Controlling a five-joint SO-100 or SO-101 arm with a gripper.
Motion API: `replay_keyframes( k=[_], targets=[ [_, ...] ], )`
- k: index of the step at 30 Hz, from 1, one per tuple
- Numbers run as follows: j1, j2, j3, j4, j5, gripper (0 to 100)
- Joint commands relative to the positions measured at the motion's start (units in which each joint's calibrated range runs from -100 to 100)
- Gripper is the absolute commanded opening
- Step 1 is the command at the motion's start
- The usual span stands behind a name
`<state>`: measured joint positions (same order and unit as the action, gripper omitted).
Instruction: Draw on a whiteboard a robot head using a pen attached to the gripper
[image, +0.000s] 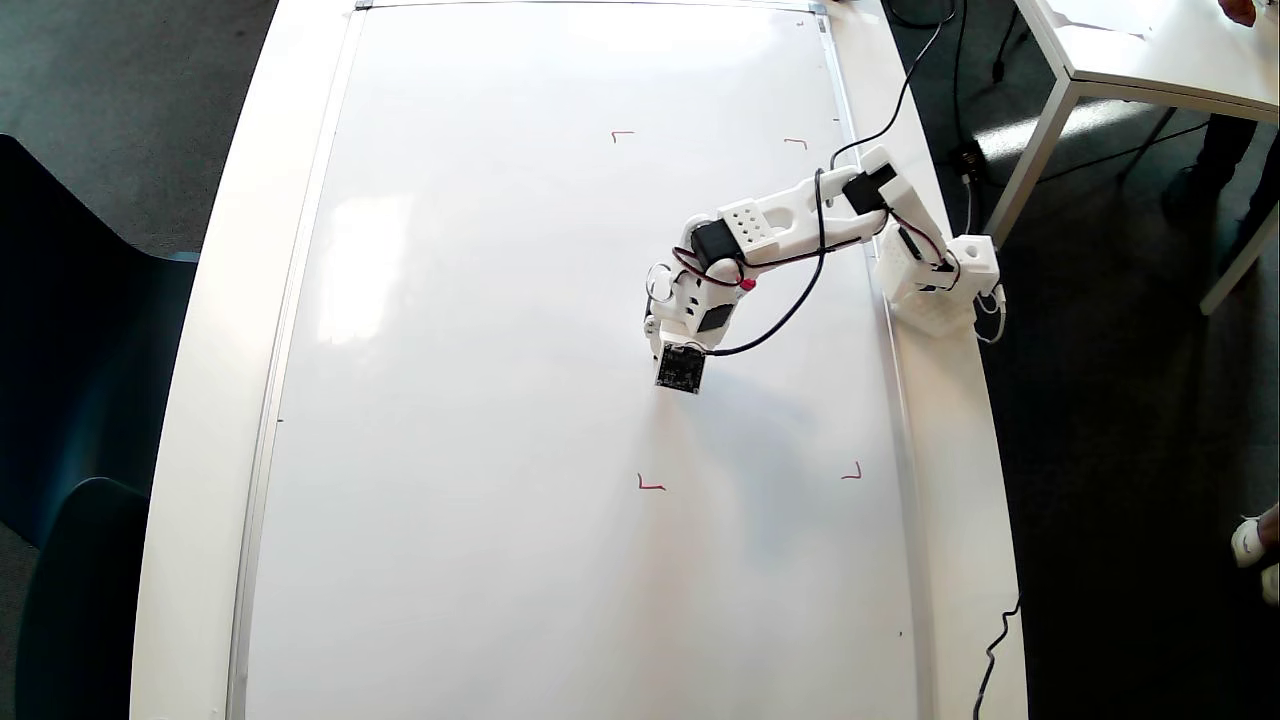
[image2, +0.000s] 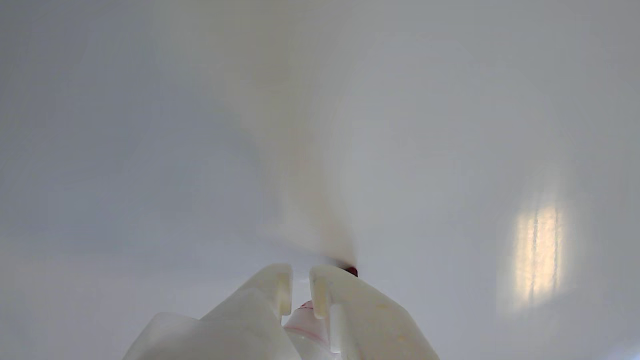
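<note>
The whiteboard (image: 480, 400) fills most of the overhead view, glossy white in a thin silver frame. My gripper (image: 663, 338) hangs over its centre-right, between the red corner marks (image: 650, 485), with the black square module (image: 681, 368) at its tip. In the wrist view the gripper (image2: 300, 280) enters from the bottom edge, its white fingers (image2: 272, 285) shut on the pen (image2: 306, 322). A dark red tip (image2: 351, 271) shows just past the right finger, at the whiteboard (image2: 200, 150) surface. A small red end (image: 747, 284) pokes out by the wrist. The robot head is not in view.
The arm's base (image: 940, 285) is fixed on the white table rim (image: 960, 450) to the right of the board. Black cables (image: 790, 310) trail off it. A dark chair (image: 70, 400) stands at the left, another white table (image: 1150, 50) at the top right.
</note>
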<state>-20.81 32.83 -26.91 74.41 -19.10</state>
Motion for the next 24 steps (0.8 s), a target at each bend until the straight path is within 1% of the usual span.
replay_keyframes(
  k=[1, 10, 14, 22, 24],
  targets=[
    [0.2, 0.2, -1.6, 0.2, -0.4, 1],
    [0.2, -0.3, 0.4, 0.3, -0.5, 1],
    [0.1, -0.4, 3.5, 0.3, -2.8, 1],
    [-1.5, -11.7, 20.2, -0.6, -3.3, 1],
    [-1.5, -14.2, 25.0, -0.6, -4.4, 1]
  ],
)
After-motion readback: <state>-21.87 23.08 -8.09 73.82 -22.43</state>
